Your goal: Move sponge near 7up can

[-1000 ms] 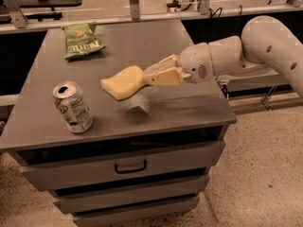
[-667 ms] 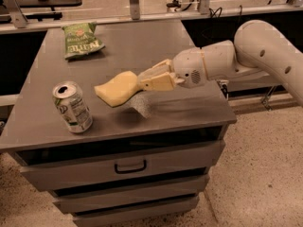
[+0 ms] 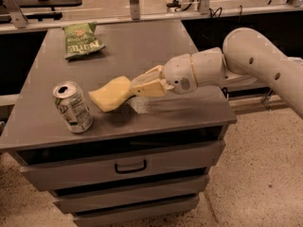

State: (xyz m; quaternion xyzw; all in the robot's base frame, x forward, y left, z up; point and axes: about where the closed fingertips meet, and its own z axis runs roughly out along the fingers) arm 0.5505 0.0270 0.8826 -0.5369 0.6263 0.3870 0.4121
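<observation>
Since 0.7 s ago: sponge [image 3: 110, 95] and gripper [image 3: 136, 87] have shifted left and toward the near edge, closing on the 7up can [image 3: 73, 107]. The can has not moved.

Gripper: over the middle of the counter [image 3: 142, 46], reaching in from the right. Tan, wedge-shaped fingers [image 3: 150, 84] are opening at the right end of the sponge. The rest of the sponge sticks out free to the left.

Sponge: pale yellow, soft-looking, matte block. Long axis runs left-right, and the left end tilts down toward the near side. The free end points at the can. It sits low over the counter; cannot tell whether its lower corner touches the surface. It is just right of the can, with a narrow gap between them.

Can: upright at the near left of the counter. Silver-white metal with green markings and a shiny round top.

Arm [image 3: 251, 56]: smooth white rounded shells, entering from the right.

Chip bag [image 3: 82, 40]: green, crinkled, lying flat at the far left, well apart from the sponge.

Counter: flat grey matte top, with grey drawer fronts [image 3: 180, 157] below.
</observation>
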